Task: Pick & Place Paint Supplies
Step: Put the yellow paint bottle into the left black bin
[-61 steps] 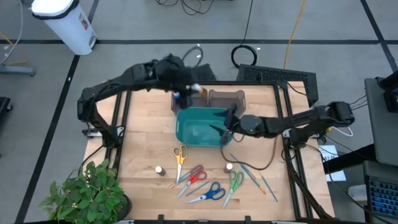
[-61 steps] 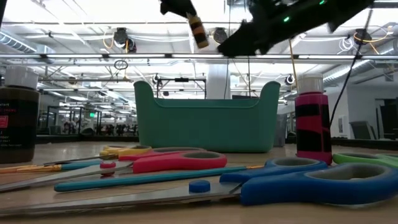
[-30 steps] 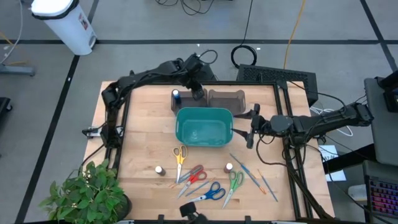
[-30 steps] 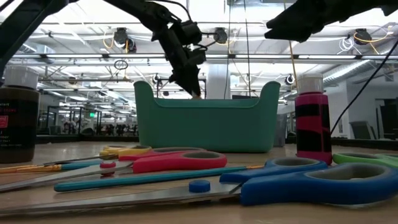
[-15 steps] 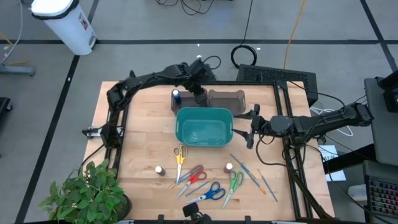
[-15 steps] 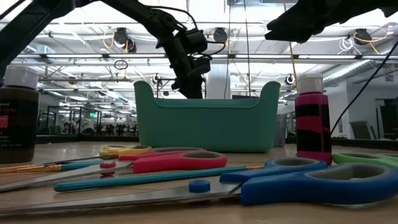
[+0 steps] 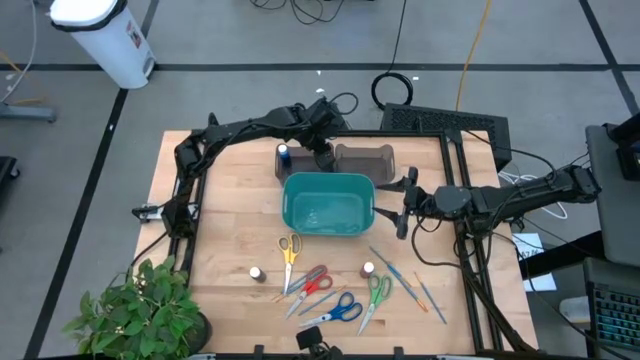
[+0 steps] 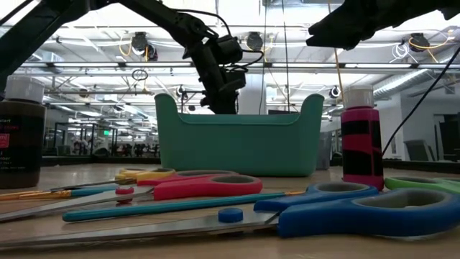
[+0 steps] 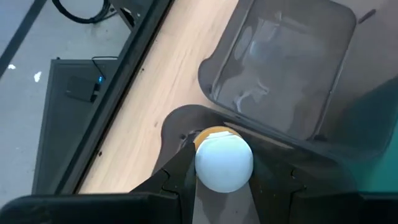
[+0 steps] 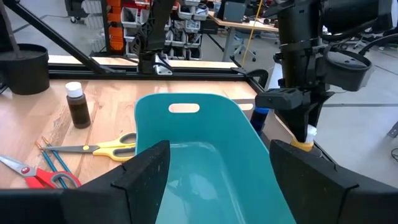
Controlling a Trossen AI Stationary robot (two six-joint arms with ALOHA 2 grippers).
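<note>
My left gripper (image 7: 322, 152) reaches to the table's far side, behind the teal bin (image 7: 328, 203). It is shut on a small white-capped amber paint bottle (image 9: 224, 160) above a small dark grey holder (image 9: 180, 124). A dark-blue bottle (image 7: 283, 153) stands beside it, and a similar grey holder (image 7: 365, 157) is to the right. My right gripper (image 7: 403, 205) hovers open just right of the teal bin. Two more little bottles (image 7: 257, 273) (image 7: 368, 269) and thin brushes (image 7: 405, 275) are on the near half of the table. My left gripper pinches the bottle between its two fingers at the white cap's sides (image 9: 202, 167). The fingers come from above, slanting down. The bottle sits upright, cap toward the wrist, its amber body (image 10: 304, 145) sticking out below the fingertips. I cannot tell whether its bottom touches the holder.
Yellow (image 7: 289, 250), red (image 7: 315, 282), blue (image 7: 340, 310) and green (image 7: 377, 295) scissors lie near the front edge. A potted plant (image 7: 140, 315) stands at the near left corner. In the low view, a pink-and-black bottle (image 8: 361, 137) and a dark bottle (image 8: 18, 133) stand upright.
My left gripper has sunk a long way with the bottle, toward the grey holders behind the teal bin. In the low view the bottle has dropped out of sight behind the bin's rim.
</note>
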